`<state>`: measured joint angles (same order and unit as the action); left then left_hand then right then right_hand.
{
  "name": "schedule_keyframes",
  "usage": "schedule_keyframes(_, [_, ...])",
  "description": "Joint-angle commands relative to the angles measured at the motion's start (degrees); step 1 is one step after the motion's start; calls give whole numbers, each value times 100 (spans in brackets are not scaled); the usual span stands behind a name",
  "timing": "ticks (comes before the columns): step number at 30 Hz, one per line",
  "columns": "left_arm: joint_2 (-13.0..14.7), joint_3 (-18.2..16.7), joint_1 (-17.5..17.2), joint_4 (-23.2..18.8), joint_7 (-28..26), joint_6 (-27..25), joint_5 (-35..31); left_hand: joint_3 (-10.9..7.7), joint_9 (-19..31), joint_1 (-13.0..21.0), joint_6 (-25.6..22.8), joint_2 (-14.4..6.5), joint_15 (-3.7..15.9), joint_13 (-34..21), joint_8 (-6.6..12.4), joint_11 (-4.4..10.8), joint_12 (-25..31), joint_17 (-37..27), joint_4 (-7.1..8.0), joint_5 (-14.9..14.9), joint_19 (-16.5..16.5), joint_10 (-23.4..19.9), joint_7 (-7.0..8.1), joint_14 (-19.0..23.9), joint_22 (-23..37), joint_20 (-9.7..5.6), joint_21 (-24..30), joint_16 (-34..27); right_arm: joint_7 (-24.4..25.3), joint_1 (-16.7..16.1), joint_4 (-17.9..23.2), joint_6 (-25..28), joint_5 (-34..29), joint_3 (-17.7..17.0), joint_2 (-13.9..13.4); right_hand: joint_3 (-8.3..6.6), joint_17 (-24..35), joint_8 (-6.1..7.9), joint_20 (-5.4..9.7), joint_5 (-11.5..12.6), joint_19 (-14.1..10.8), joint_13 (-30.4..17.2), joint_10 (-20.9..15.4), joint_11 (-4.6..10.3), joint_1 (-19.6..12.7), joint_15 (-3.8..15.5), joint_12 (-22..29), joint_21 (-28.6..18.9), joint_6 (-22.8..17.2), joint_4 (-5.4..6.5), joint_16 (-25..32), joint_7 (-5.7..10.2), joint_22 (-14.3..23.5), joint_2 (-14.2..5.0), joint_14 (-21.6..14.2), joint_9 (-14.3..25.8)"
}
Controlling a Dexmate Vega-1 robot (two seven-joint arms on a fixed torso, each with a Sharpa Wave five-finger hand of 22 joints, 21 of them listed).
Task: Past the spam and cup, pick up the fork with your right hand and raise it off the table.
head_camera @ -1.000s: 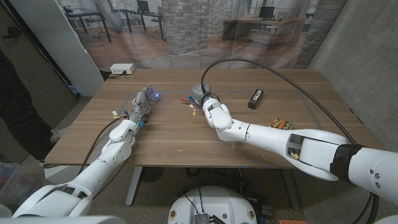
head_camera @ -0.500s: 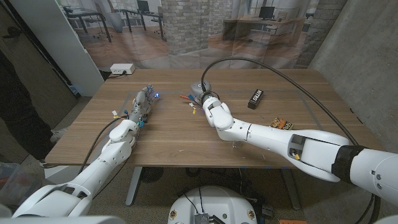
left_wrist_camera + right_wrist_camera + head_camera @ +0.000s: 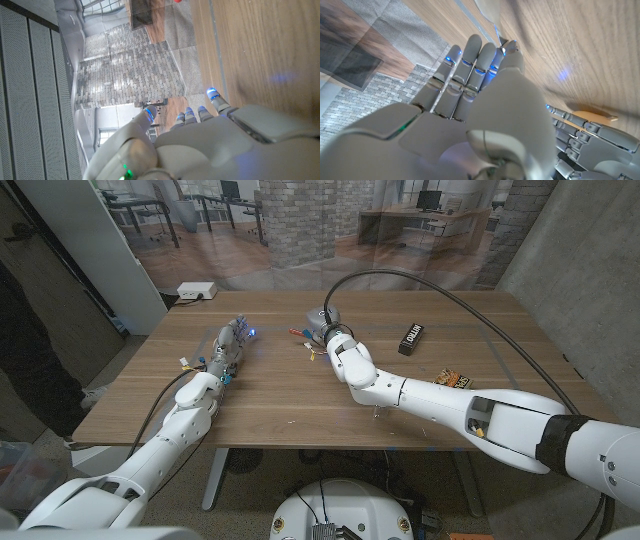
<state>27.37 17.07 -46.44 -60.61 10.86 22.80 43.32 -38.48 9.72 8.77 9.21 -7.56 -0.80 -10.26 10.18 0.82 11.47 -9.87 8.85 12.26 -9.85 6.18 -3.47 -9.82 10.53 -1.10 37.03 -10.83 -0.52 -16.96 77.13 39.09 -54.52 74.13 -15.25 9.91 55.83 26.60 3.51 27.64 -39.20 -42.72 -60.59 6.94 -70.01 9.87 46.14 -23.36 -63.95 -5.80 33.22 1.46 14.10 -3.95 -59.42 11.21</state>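
Nearer to me than the black bar lies a snack packet. My right hand hangs to the left of the bar, fingers straight and side by side, holding the fork. My left hand, well left of the bar, is empty. I cannot make out the fork clearly; a pale shape just beyond my fingertips may be part of it. I should keep my grip closed and go on lifting it.
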Motion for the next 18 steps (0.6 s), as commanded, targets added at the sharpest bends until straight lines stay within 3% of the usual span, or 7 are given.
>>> schedule_keyframes(1, [12, -14, -26, -20, 23, 17, 17, -35, 15, -72, 48, -262, 1, -22, 13, -18, 1, -18, 6, -4, -414, 53, 6, -75, 16, 17, -33, 15, -65, -55, 193, 1, -194, -91, -83, 76, 44, -19, 779, 56, 35, 9, -54, -19, -61, 251, 32, -31, -224, 6, -32, 80, -2, -61, -75, 1714])
schedule_keyframes(18, [4, -18, -2, 16, 88, 51, 31, -40, 15, -78, 48, -264, -2, -22, 13, -15, 2, -17, 7, -3, -408, 50, 8, -73, 16, 17, -43, 14, -171, -135, 469, 9, -489, -228, -179, 234, 167, -50, 785, 105, 62, -8, -49, -12, -131, 256, 43, -79, -232, 29, -118, 74, -27, -125, -101, 1744])
